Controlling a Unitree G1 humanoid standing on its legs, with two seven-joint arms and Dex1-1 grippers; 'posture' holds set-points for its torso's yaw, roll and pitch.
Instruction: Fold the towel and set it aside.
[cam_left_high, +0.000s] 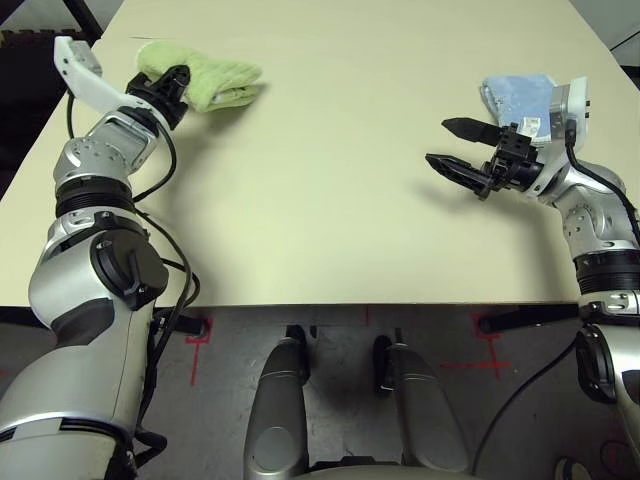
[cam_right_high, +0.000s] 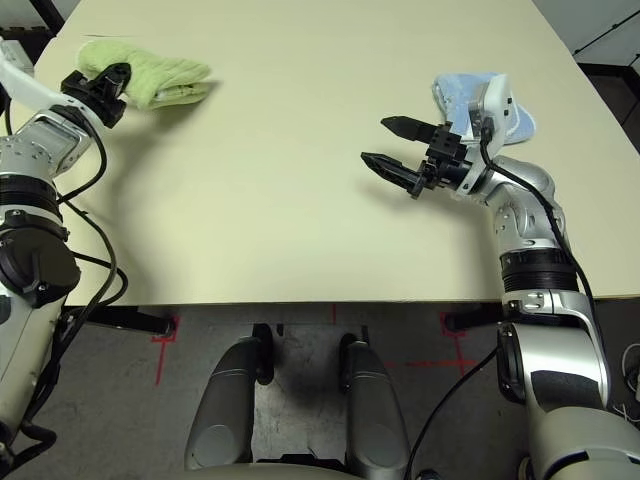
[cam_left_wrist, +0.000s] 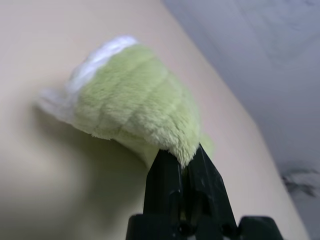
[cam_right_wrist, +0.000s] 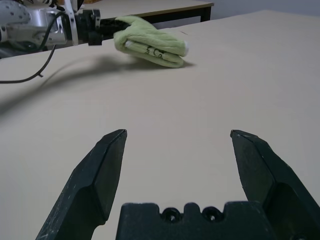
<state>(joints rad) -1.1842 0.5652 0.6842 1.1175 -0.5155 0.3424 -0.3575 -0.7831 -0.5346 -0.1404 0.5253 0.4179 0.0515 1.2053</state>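
Towel (cam_left_high: 215, 78), folded light-green terry bundle, in clamped left gripper (cam_left_high: 178, 80); right gripper (cam_left_high: 452, 146) spread wide.

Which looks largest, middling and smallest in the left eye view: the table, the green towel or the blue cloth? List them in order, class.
1. The table, by far the largest.
2. The green towel, bunched in the shut left gripper.
3. The blue cloth, partly hidden behind the right arm, so its rank below the towel is unsure.

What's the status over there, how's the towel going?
Left tool shut on the folded green towel, far left of the table. Right tool open, empty. Blue cloth behind it, nothing blocking.
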